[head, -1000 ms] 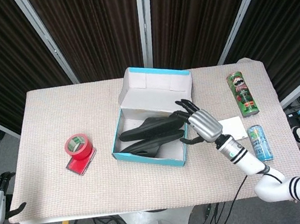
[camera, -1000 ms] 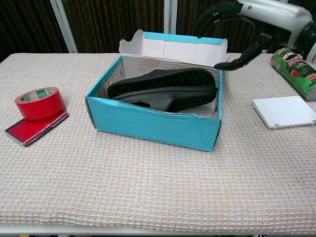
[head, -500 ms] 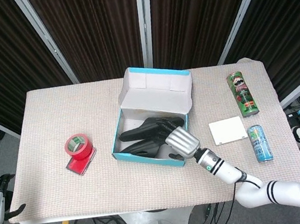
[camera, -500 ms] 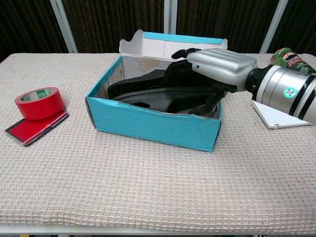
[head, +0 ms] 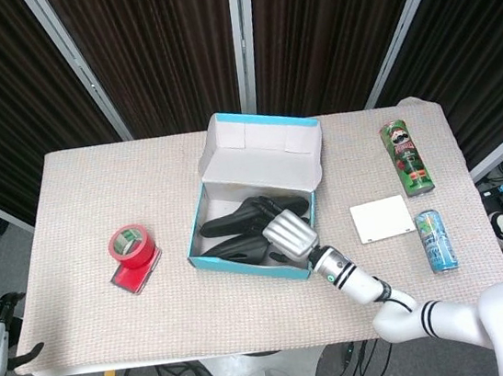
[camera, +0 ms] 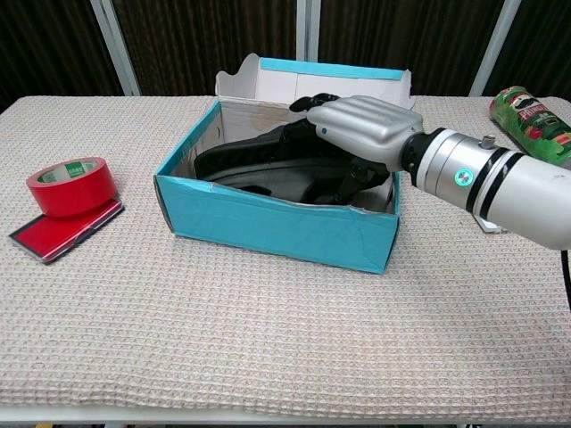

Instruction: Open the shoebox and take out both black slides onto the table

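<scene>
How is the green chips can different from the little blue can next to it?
The green chips can is longer than the blue can. The green chips can has red on its label, while the blue can is plain blue with pale writing. The green chips can lies further back, the blue can nearer the front edge. Both lie on their sides.

Under the right hand (camera: 361, 125), whose silvery shell looks smooth and faintly glossy, the black slides (camera: 268, 160) show matt rubbery soles. Around it the shoebox (camera: 268, 218) is matt cardboard, and the table (camera: 268, 339) wears coarse waffle-weave cloth.
</scene>
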